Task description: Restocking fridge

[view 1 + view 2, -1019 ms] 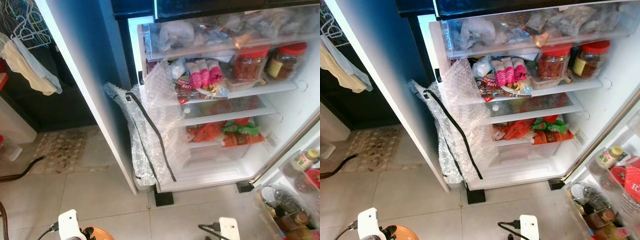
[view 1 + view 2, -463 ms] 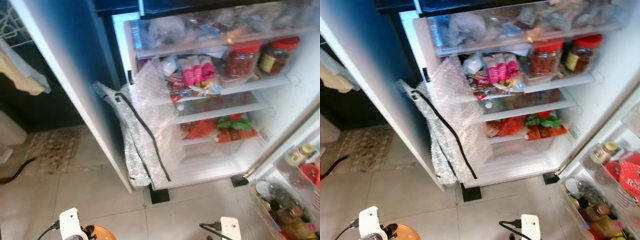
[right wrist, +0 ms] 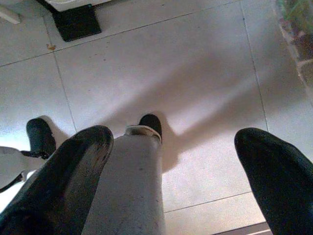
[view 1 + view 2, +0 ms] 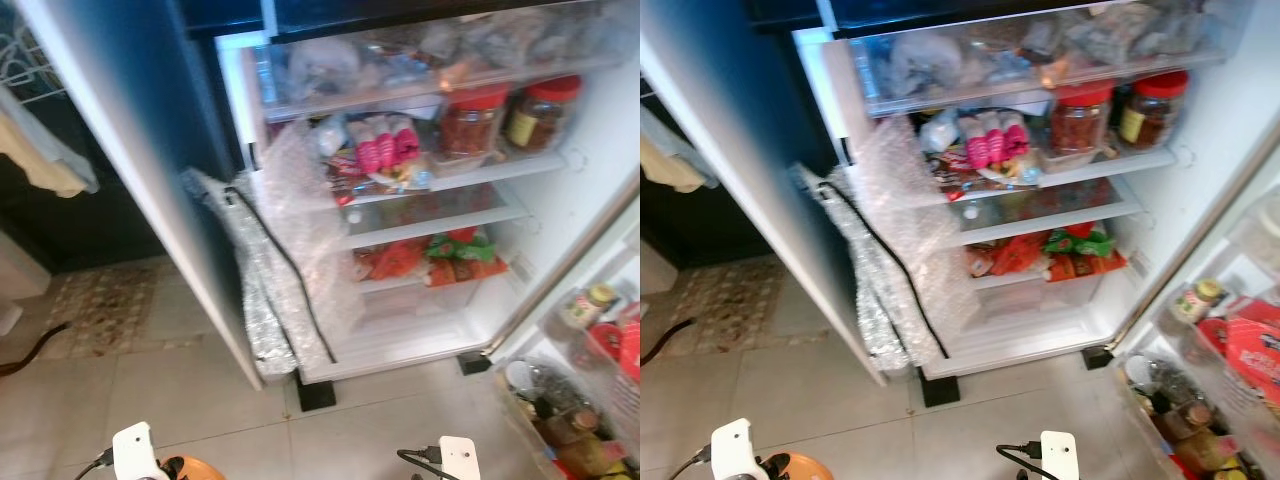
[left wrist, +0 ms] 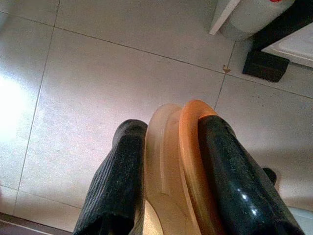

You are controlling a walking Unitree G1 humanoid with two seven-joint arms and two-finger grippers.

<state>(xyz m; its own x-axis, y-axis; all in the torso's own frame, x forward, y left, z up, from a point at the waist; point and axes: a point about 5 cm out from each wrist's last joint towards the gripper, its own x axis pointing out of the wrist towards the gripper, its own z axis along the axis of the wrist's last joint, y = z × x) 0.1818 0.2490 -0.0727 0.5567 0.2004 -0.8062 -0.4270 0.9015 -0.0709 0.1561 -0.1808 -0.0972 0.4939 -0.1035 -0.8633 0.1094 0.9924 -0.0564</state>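
- Stage: the fridge (image 4: 600,200) stands open and already well filled. Two red-lidded jars (image 4: 470,120) and pink packets (image 4: 385,148) sit on one shelf, red and green packs (image 4: 440,262) on a lower one.
- Item in hand: the left gripper (image 5: 166,147) has its fingers clamped on an orange disc (image 5: 188,161), seemingly a lid or shallow container seen edge-on. It is held low over the floor (image 5: 98,88), well short of the fridge, with its edge showing at the bottom of the left eye view.
- Right gripper (image 3: 171,161): fingers spread wide with nothing between them, pointing down at bare tiles.
- Progress: judged early for this item. It has not yet been lifted to shelf height or set down, so the approach and placing are left.
- Edges: the left door (image 4: 130,180) stands edge-on just beside the opening. Bubble wrap (image 4: 290,270) with a black strap (image 4: 280,265) hangs over the left side of the shelves, narrowing access there.
- Right side: the door bin (image 4: 1200,390), full of bottles, juts toward the robot.
- Open room: the glass shelf (image 4: 440,212) under the packets and the white bottom ledge (image 4: 400,335) look the least crowded. The floor in front is open between the two doors.
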